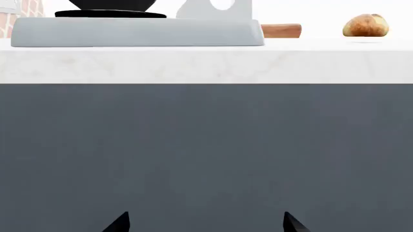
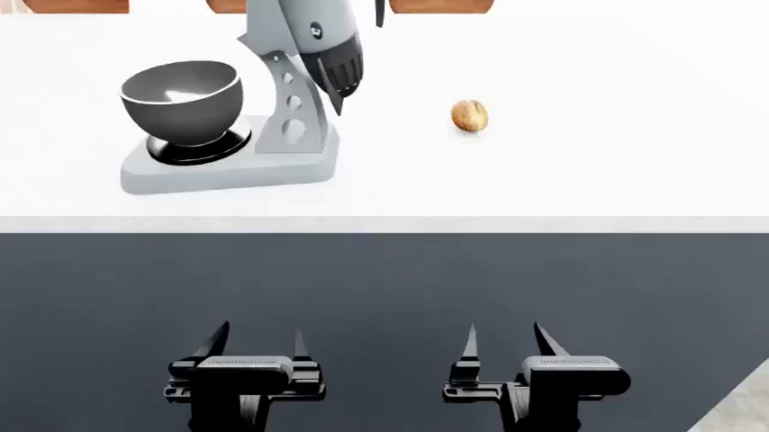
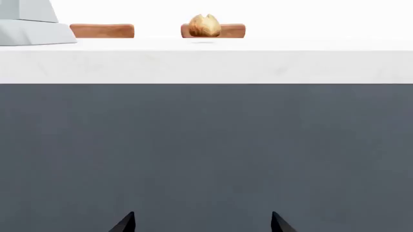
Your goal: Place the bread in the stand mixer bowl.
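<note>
Bread (image 2: 469, 116): lying alone on the white desk (image 2: 577, 171), off to the right of the stand mixer (image 2: 258, 117) and well apart from it, nothing touching it, open to a grasp from above.
Stand mixer bowl (image 2: 182, 97): seated on the black round base at the left end of the mixer, mouth up and nothing visible inside; the mixer head is tilted back, so the way in from above looks free.
Wooden pieces (image 3: 102, 30): brown shapes beyond the bread at the desk's far edge; what they are, hard to say.
Right gripper (image 2: 502, 340): low in front of the dark cabinet face (image 2: 384, 279), below the desk edge, jaws apart and holding nothing; it sits nearer the bread than its partner, roughly in line with it.
Left gripper (image 2: 258, 338): level with the right one, on the mixer's side, jaws apart too, nothing between them.
Step in hand: looks like the very start, bread not yet approached.
Next move: my call is the right arm rises over the desk edge, reaches the bread, then carries it leftward to the bowl, minding the tilted head.
</note>
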Motion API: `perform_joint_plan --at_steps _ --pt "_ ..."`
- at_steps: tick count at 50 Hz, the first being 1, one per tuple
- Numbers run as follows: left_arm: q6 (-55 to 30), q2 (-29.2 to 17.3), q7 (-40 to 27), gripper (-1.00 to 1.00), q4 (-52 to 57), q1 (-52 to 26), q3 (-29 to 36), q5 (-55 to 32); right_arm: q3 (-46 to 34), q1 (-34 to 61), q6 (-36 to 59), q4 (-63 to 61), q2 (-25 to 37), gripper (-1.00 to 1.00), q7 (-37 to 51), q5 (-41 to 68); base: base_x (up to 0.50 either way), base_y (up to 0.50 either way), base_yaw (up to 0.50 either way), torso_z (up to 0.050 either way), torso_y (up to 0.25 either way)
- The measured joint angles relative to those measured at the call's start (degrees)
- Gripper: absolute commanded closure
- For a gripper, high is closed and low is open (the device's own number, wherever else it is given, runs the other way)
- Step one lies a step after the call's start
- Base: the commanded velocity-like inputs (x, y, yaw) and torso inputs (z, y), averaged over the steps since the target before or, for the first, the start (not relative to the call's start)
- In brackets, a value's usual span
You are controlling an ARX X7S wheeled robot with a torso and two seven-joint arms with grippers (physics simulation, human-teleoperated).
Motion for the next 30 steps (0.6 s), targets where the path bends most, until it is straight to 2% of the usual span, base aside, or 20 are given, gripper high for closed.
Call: perform_joint_plan --at_steps 21,25,30 --pt "-1.96 -2.41 -2.61 -1.00 1.31 0.15 2.98 -2.61 -3.08 -0.15 1.22 -1.17 2.49 -1.00 3.43 1.45 0.00 0.00 0.00 0.000 0.000" --pt "-5.53 -3.21 -2.90 -1.00 4.88 -0.03 3.53 -3.38 -3.49 -0.19 5.26 -5.30 3.41 -1.00 3.11 3.12 0.00 0.00 0.00 0.000 0.000" --pt "-15.67 -4.89 -3.26 -1.00 15.46 -1.26 3.60 -5.02 -3.29 0.71 15.45 -17.08 5.44 -1.00 3.15 5.87 0.00 0.00 0.00 0.005 0.000"
